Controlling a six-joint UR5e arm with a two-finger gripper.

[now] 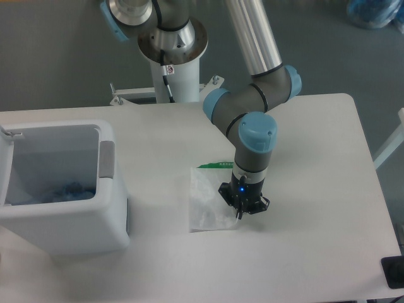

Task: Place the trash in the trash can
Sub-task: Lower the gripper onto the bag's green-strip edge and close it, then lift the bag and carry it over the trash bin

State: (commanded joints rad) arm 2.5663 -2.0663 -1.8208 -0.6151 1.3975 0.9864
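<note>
Now the tool (242,211) pinches shut on the flat, translucent, crinkled plastic bag (210,197), green-edged.

One plastic bag (208,199), one crushed bottle (66,190), one trash can (60,221).

Table (315,252): bin (63,221) at its left edge, bottle (66,189) inside it. Bag (208,199) lies flat on the table right of the bin, apart from it. Gripper (242,209) down at the bag's right edge.

Flat white bag (208,201) on the table; bluish bottle (66,189) inside the white trash can (69,218).
</note>
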